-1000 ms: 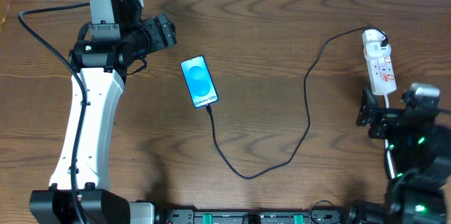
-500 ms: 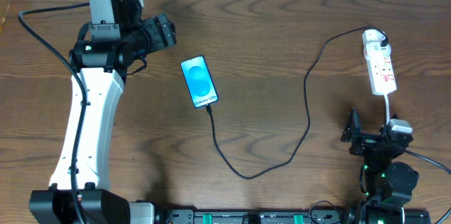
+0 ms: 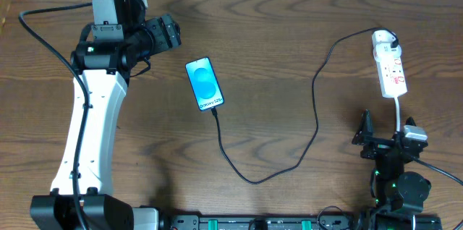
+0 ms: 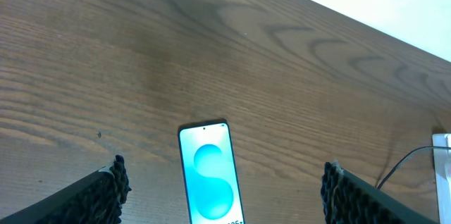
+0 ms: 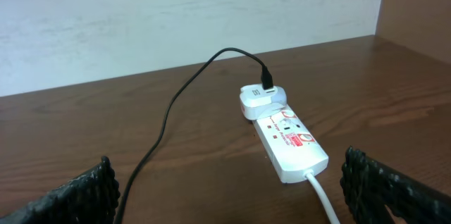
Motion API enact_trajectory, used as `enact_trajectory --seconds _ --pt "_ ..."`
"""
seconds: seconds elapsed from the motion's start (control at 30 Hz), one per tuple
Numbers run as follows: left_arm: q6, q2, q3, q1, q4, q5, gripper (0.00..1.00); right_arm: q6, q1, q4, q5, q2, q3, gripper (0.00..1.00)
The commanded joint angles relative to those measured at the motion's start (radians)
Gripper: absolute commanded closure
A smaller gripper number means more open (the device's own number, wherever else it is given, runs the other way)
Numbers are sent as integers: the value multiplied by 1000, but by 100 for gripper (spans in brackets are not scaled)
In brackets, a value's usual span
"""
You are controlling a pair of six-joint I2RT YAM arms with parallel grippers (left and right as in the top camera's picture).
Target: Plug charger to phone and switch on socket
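- Over the brown wooden surface [image 3: 289,13], the overhead view shows a small rectangular blue-screened phone [image 3: 205,83] lying left of centre. A long thin black charger cable [image 3: 316,111] meets the phone's lower edge, loops forward, then climbs to a white elongated power strip [image 3: 391,67] at far right. The left tool [image 3: 171,33] hovers near the phone. The right tool [image 3: 364,134] hovers at the right side, apart from the strip.
- On the left wrist view, the left tool's fingers [image 4: 106,189] are spread wide and empty, framing the phone's top half.
- On the right wrist view, the right tool's fingers [image 5: 91,189] are wide apart and empty, facing the power strip. The cable enters a white adapter [image 5: 262,99] at its far end. Red switch marks [image 5: 301,138] show, but I cannot tell whether they are on or off.
- Plugging looks done, so switching is likely the step in hand. The right tool needs to reach forward and press a switch with one fingertip.
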Motion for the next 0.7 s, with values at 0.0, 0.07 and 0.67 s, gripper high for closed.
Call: enact_trajectory --seconds 0.0,0.07,0.67 --pt "2 -2 6 3 -3 -10 12 15 6 -2 13 -6 -4 1" --pt "2 -2 6 3 -3 -10 12 15 6 -2 13 -6 -4 1" --pt "6 -137 -66 -2 -4 -233 12 15 6 -2 13 -6 -4 1"
